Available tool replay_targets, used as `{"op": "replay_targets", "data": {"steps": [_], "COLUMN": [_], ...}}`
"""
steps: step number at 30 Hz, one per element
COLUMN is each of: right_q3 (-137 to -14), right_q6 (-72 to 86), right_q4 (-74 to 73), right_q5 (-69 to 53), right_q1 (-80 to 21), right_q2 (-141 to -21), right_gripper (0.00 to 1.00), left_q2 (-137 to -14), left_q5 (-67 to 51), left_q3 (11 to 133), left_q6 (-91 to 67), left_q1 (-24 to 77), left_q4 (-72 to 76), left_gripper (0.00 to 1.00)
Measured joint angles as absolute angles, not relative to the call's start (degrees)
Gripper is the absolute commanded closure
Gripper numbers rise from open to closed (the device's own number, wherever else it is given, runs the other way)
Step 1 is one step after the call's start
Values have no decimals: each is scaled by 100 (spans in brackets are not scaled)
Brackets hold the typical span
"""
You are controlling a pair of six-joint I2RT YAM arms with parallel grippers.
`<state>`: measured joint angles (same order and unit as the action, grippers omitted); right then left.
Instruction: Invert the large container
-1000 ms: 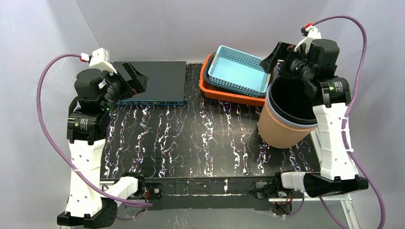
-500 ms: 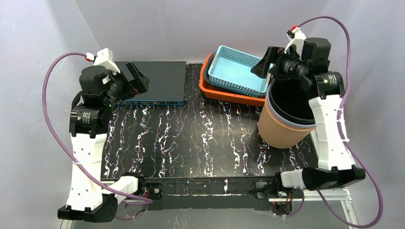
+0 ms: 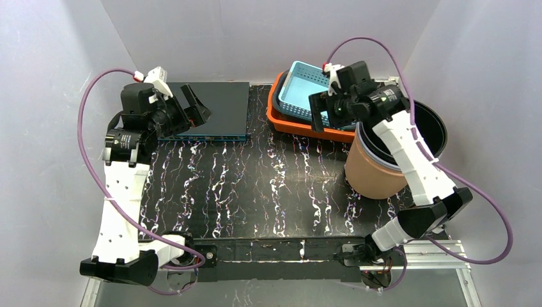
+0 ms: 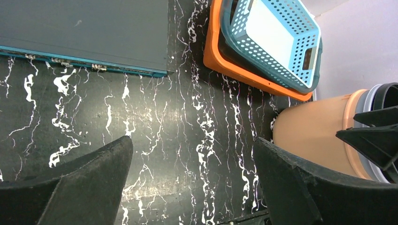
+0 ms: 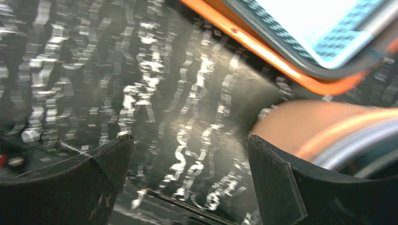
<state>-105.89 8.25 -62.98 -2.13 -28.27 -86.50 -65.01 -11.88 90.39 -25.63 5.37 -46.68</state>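
On the black marbled table (image 3: 255,185), the large container (image 3: 377,173), a tan bucket with a dark inside, stands upright and mouth up on the right side, with neither arm holding it. The right gripper (image 3: 323,110) hangs with its fingers spread wide just past the bucket's far-left rim, over the orange tray (image 3: 300,125) that carries the blue perforated basket (image 3: 313,89). At the far left, the left gripper (image 3: 197,107), fingers equally apart and empty, hovers above a flat dark network switch (image 3: 220,102).
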Motion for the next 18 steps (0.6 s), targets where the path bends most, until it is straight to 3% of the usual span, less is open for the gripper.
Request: {"op": "replay_targets", "data": {"steps": [7,18], "right_q3": [-10311,-9011], "right_q6": [534,709], "right_q4": [-6543,-5618], "right_q5": [2558,2615], "right_q1": [-3719,-3682], "right_q2": [-8606,-7599], "right_gripper": [1,1], "left_q2": [-6490,-6396], "left_q5": [-1271,-1271], "left_q3": [8882,8746], "left_q6": [-2578,-2578], "left_q1": [537,537], "left_q4": [-4670,-4663], "left_gripper": [2,2]}}
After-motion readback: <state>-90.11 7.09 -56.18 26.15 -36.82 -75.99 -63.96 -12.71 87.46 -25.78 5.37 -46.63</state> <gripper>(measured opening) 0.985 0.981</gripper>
